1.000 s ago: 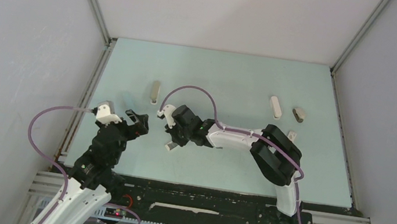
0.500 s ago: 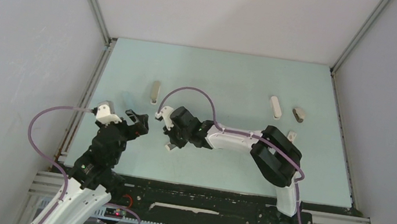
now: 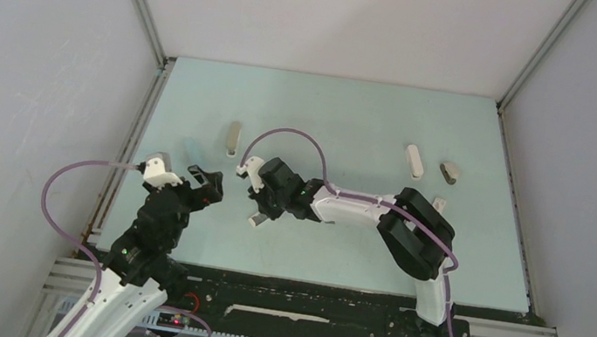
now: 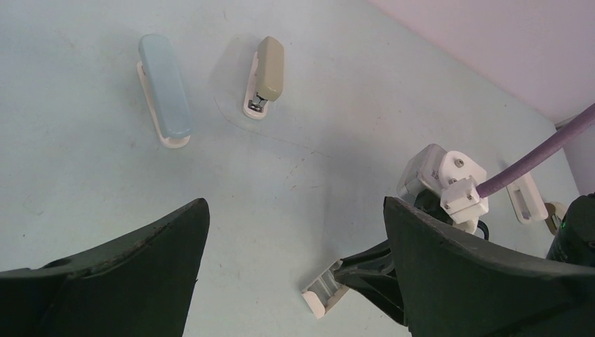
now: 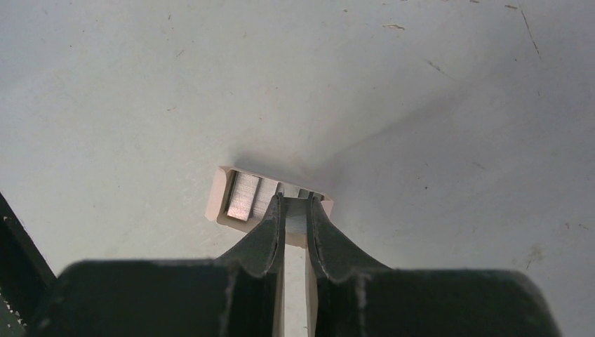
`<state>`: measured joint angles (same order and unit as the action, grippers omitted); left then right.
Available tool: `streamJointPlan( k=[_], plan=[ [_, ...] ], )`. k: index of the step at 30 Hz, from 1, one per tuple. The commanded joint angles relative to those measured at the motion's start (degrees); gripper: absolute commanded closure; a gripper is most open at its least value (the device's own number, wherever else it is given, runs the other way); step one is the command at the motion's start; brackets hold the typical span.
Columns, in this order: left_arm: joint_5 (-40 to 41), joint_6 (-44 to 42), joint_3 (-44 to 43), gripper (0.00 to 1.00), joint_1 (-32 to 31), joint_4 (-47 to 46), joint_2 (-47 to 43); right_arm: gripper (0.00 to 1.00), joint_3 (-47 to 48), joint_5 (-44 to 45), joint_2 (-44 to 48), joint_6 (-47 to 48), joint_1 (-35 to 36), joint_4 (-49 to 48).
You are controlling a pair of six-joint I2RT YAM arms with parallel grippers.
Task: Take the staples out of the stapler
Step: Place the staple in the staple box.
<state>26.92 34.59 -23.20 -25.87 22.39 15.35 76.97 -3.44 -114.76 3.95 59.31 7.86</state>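
My right gripper is shut on a short grey strip of staples. Its tips are down inside a small open white tray that holds more staples. From above, the right gripper reaches left to that tray at the mat's middle front. The white stapler lies far off at the back right, and the left wrist view shows the stapler at its right edge. My left gripper hangs wide open just left of the tray, holding nothing.
A beige stapler and a pale blue stapler lie at the back left. A darker stapler and a small white piece lie to the right. The right arm's purple cable arches over the middle.
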Motion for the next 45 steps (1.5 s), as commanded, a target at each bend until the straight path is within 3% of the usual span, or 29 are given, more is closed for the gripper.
streamJointPlan(
  k=[1,45],
  plan=[
    [1.6,0.3,0.7,0.00,0.2,-1.5,0.1,0.96,-0.1,1.0,1.5,0.2,-0.1,-1.0],
    [2.2,0.4,1.3,0.00,0.2,-0.9,-1.3,0.95,-0.4,1.6,-0.1,-0.7,0.4,0.0]
  ],
)
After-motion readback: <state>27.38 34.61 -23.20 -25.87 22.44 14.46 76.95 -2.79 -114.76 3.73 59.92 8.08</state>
